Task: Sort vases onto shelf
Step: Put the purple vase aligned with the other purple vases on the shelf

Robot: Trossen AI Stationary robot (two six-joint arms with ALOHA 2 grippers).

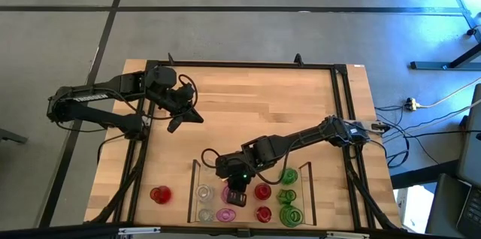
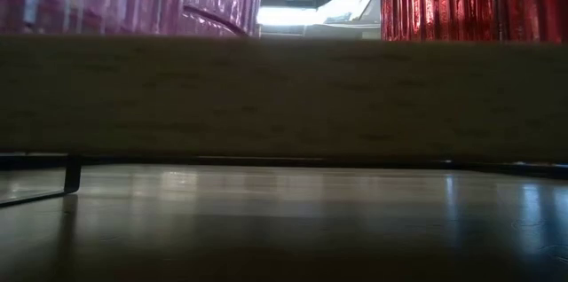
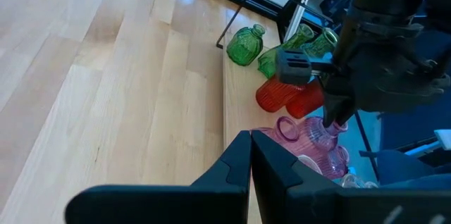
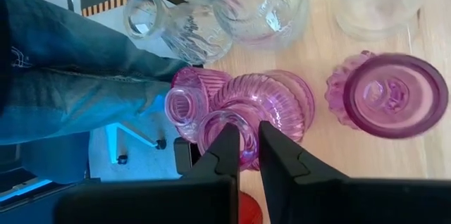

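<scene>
Vases stand in colour columns on the shelf [image 1: 197, 170] at the near edge of the desk [image 1: 248, 96]: clear ones [image 1: 204, 192], then pink, then red [image 1: 262, 191], then green [image 1: 288, 176]. At the pink column, the right end effector [image 1: 237, 195] hangs directly above a ribbed pink vase [image 4: 262, 103]; its two dark fingers [image 4: 224, 155] are nearly together at the vase's round mouth, though whether they actually pinch the rim cannot be told. A wider pink vase [image 4: 391, 96] sits just beside it. One lone red vase [image 1: 159, 194] stands on the desk outside the shelf's left end. Well apart, the left end effector [image 1: 183, 116] waits over bare wood farther back on the left, fingers closed and empty.
</scene>
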